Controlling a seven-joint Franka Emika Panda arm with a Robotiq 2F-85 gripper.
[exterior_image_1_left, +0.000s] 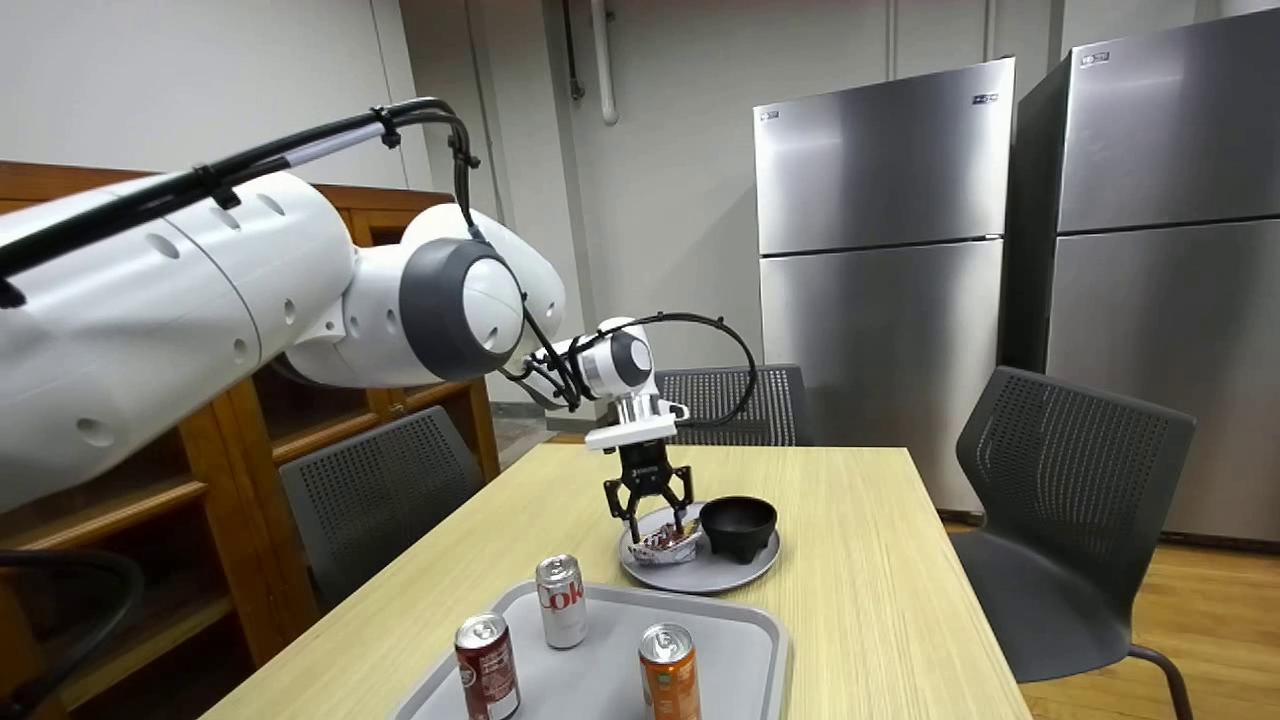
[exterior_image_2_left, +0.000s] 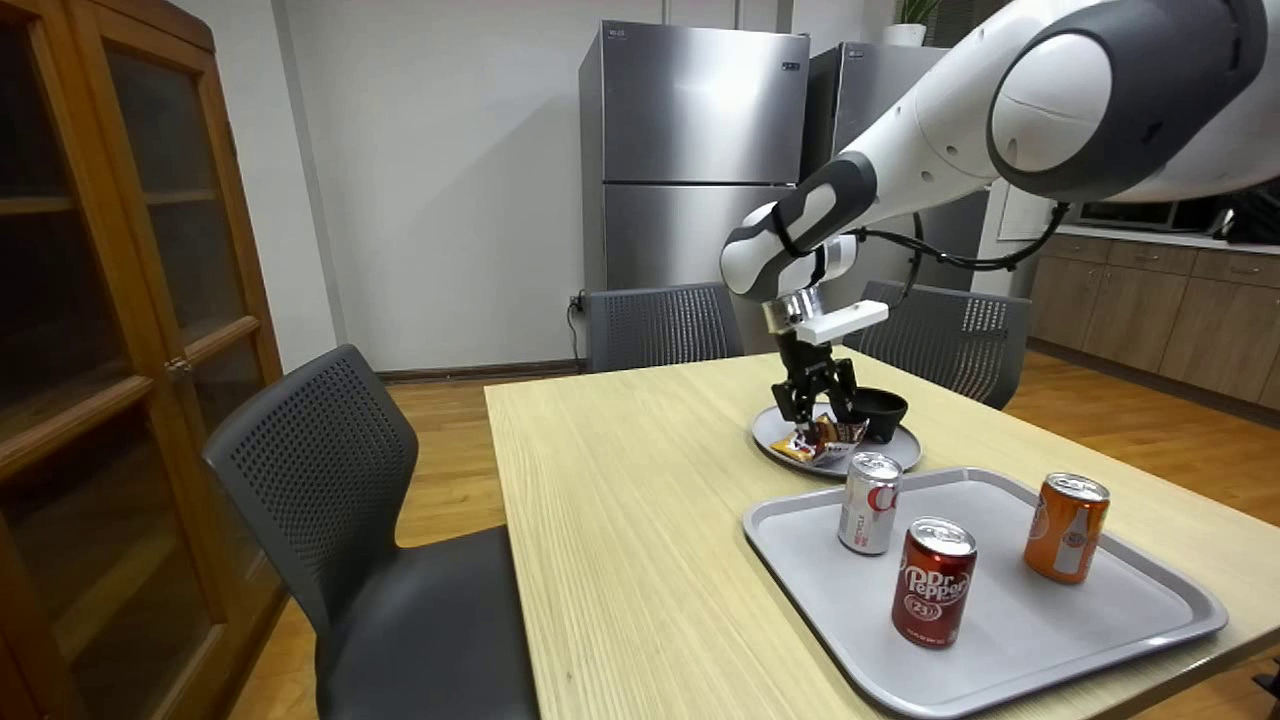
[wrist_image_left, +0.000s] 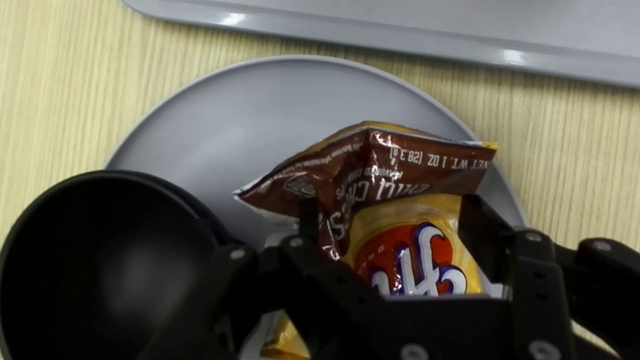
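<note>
- Although two refrigerators (exterior_image_1_left: 880, 300) stand tall in both exterior views, they are well apart from the plate (wrist_image_left: 280, 85), behind it.
- One arm (exterior_image_1_left: 180, 300) reaches over the plate, so no other is nearer.
- One bench (exterior_image_2_left: 620, 500) lies under the plate; three chairs (exterior_image_1_left: 1070, 440) show around it in each exterior view.
- One tray (wrist_image_left: 400, 35) lies beside the plate, a strip of bench between them.
- The plate is the only one in view.
- One bag (wrist_image_left: 425, 172), brown and yellow, lies on the plate, between the fingers (wrist_image_left: 485, 235). Its long axis seems to run from the plate's tray side toward its opposite side, across the line joining the fingers; the end away from the tray is hidden in the wrist view.
- One bowl (exterior_image_1_left: 735, 525), black, stands on the plate just beside the bag; touching or not, I cannot tell.
- Three cans stand upright on the tray, beyond the plate's rim: a silver can (exterior_image_2_left: 869, 505) nearest the plate, a dark red can (exterior_image_2_left: 935, 585) and an orange can (exterior_image_2_left: 1068, 530) farther from it.
- Two fingers stand apart over the plate, the bag between them; whether they pinch it, I cannot tell.
</note>
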